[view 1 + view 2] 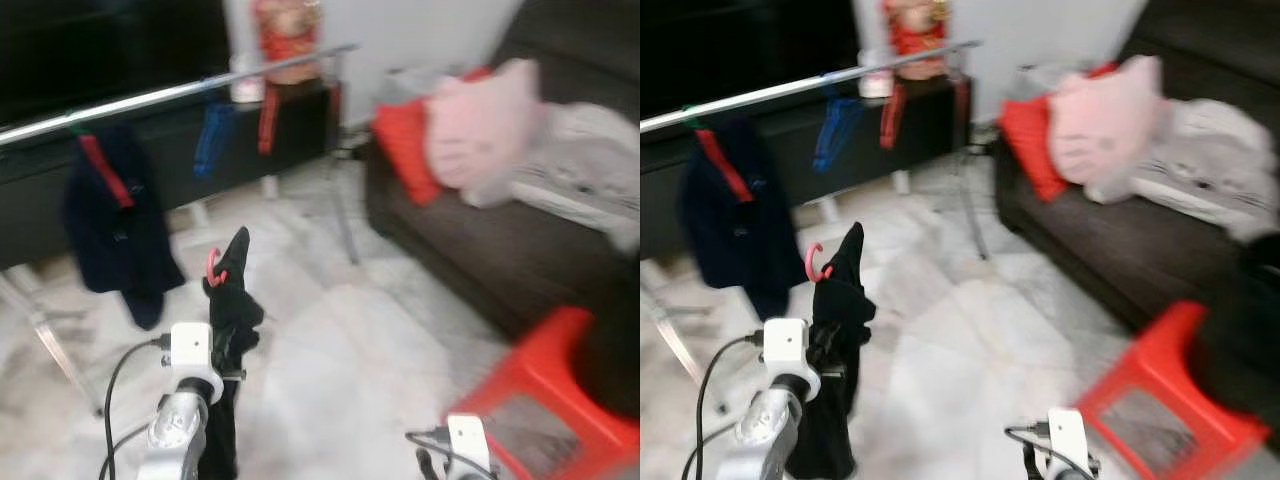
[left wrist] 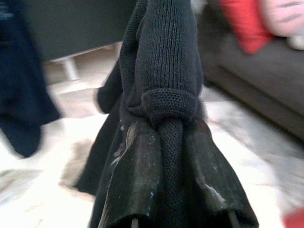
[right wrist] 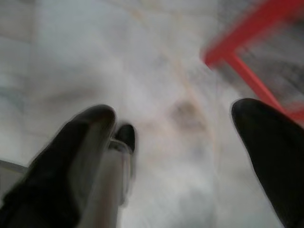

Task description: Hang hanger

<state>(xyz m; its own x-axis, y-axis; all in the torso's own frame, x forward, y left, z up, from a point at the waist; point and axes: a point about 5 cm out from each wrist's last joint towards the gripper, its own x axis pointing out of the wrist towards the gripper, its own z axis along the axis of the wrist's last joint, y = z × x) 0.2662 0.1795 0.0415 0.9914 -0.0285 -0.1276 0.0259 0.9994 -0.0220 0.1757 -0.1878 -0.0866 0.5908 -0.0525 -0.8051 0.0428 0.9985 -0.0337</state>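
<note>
My left gripper is shut on a black knitted garment that hangs on a red hanger, whose hook pokes out beside the cloth. I hold it upright over the marble floor, below and short of the silver clothes rail. The rail carries a dark blue garment on a red hanger, an empty blue hanger and an empty red hanger. My right gripper hangs low near the floor, open and holding nothing.
A dark sofa stands on the right with a red cushion, a pink cushion and a grey-and-white plush cushion. A red stool sits at the near right. The rail's legs stand on open marble floor ahead.
</note>
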